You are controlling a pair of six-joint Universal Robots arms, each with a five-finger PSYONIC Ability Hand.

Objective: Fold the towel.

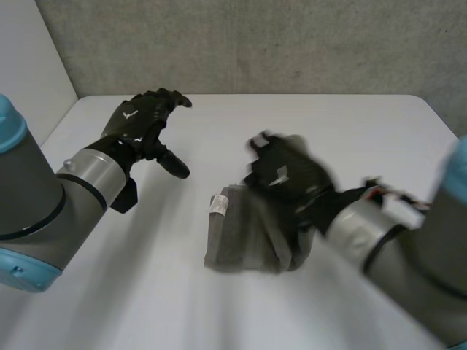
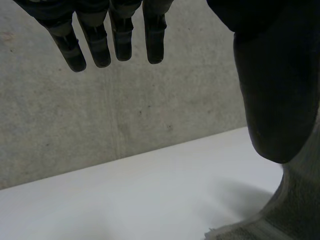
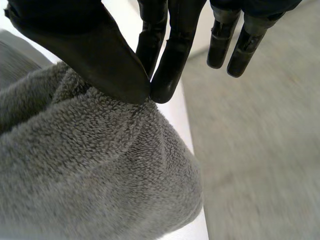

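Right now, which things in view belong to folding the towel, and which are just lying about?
Job: grey towel; right hand, pinching the towel; left hand, open, away from the towel.
Not the job: white table; grey wall behind it.

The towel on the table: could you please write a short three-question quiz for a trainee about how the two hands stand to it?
1. True or false: the left hand holds the grey towel.
2. The right hand is: A) pinching the towel between thumb and fingers; B) resting open beside it; C) curled on nothing.
3. Fill in: the white label sits at the towel's edge nearer the ___ hand.
Key: 1 false, the left hand is open and apart from the towel; 2 A; 3 left.
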